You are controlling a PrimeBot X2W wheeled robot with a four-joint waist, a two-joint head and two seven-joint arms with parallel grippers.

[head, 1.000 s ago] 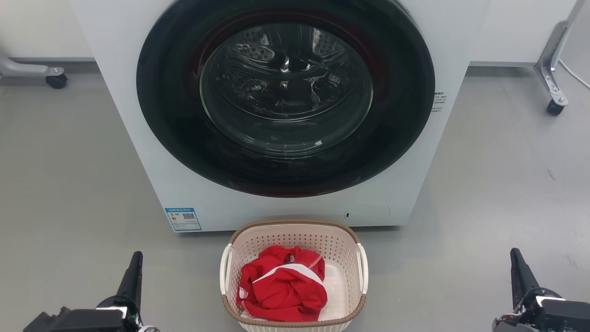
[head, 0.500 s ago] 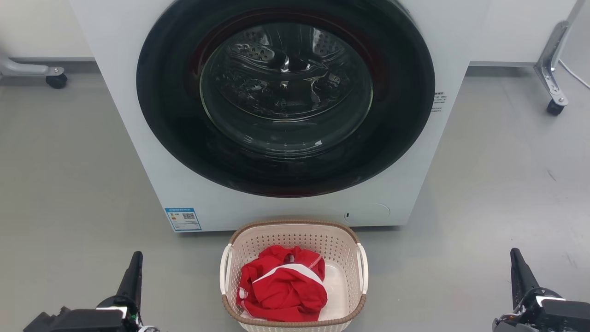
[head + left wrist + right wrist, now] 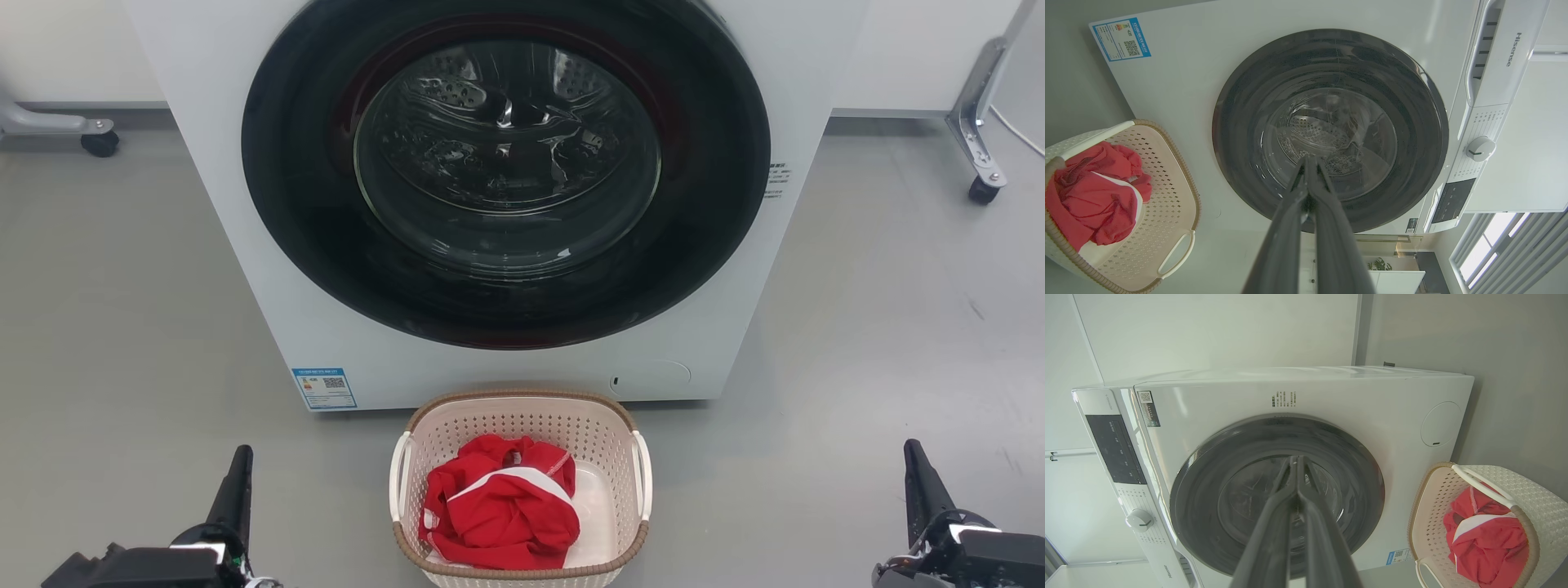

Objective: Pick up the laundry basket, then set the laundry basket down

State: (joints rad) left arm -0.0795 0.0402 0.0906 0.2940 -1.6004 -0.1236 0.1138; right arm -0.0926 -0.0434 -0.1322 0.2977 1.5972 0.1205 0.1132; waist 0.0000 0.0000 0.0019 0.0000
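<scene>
The laundry basket [image 3: 608, 453] is cream-white and perforated, with a brown rim and white side handles. It stands on the grey floor just in front of the washing machine, holding a red and white garment [image 3: 498, 510]. It also shows at the left of the left wrist view, laundry basket [image 3: 1167, 196], and at the lower right of the right wrist view, laundry basket [image 3: 1431, 522]. My left gripper [image 3: 239, 469] points up at the lower left, well left of the basket, fingers shut with nothing between them [image 3: 1308, 161]. My right gripper [image 3: 914, 461] stands at the lower right, equally apart, also shut on nothing [image 3: 1295, 459].
A white front-loading washing machine [image 3: 326, 327] with a dark round door [image 3: 506, 171] rises right behind the basket. Metal legs on castors stand at the far left [image 3: 100, 143] and far right [image 3: 984, 189]. Open grey floor lies on both sides of the basket.
</scene>
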